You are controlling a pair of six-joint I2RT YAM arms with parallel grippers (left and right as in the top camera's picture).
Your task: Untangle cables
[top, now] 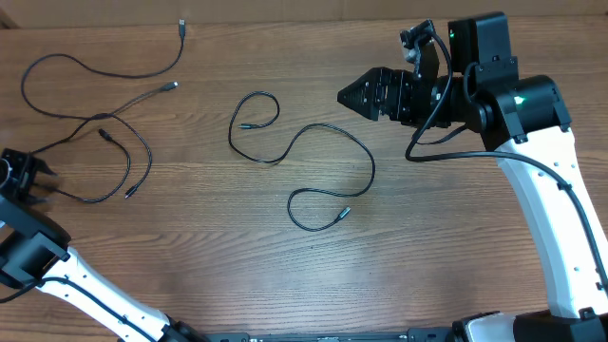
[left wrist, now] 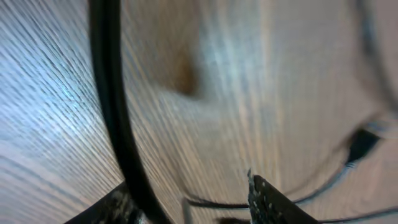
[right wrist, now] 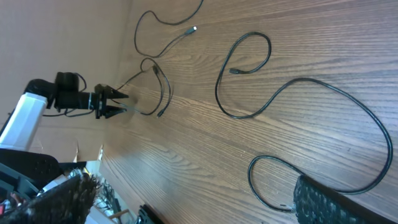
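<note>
At the table's middle: one thin black cable (top: 323, 128) with small plug ends lies alone in open loops on the brown wood-grain table (top: 456, 247), touching no other cord.
Toward the table's left edge: two more thin black cords (top: 103, 118) lie in loose curves that cross one another; one ends in a silvery plug (top: 172, 85), and another plug end (top: 180, 24) lies near the table's far edge.
Left gripper (top: 36, 180): at the table's left edge, low over the wood, fingers parted. A black strand (left wrist: 109, 93) runs down between them, close beside one finger; the blurred wrist view shows no pinch on it.
Right gripper (top: 347, 95): black, above the table's far right part, pointing toward the table's middle, jaws spread wide, nothing between them.
</note>
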